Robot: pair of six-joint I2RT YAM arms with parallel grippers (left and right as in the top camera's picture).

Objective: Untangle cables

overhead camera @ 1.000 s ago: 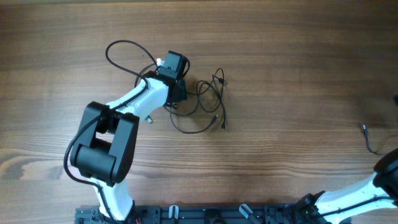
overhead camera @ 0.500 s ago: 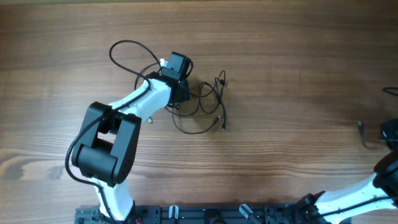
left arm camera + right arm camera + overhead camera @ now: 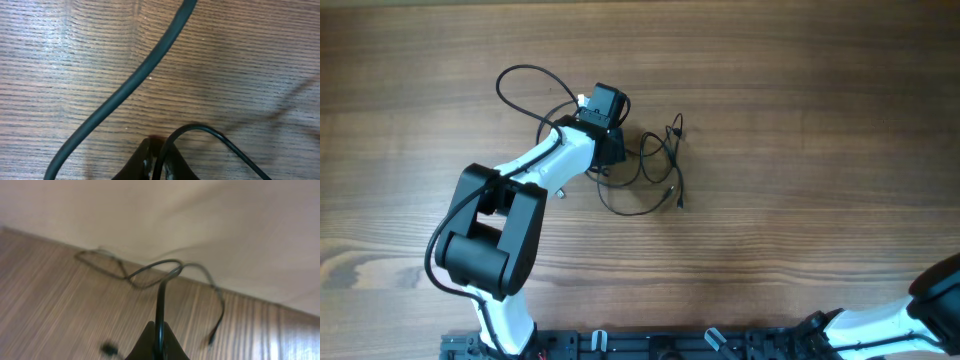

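Observation:
Thin black cables (image 3: 655, 150) lie in a loose tangle left of the table's middle. My left gripper (image 3: 608, 158) sits at the tangle's left edge. In the left wrist view the left gripper (image 3: 157, 162) is shut on one thin cable (image 3: 210, 131), which arcs up out of the jaws and off to the right. My right gripper (image 3: 159, 341) is shut on another black cable (image 3: 160, 297); this cable rises from the jaws, loops, and trails a free plug end (image 3: 212, 341) in the air. In the overhead view the right gripper is out of frame.
A thicker dark cord (image 3: 125, 90) crosses the wood diagonally in front of the left jaws. The left arm's own cable (image 3: 520, 80) loops behind its wrist. The right arm's base link (image 3: 940, 295) shows at the bottom right corner. A pale wall (image 3: 200, 215) fills the top of the right wrist view.
The right gripper has shut on the cable that lay at the table's right edge and carried it out of the overhead view. The left arm has shifted only slightly.

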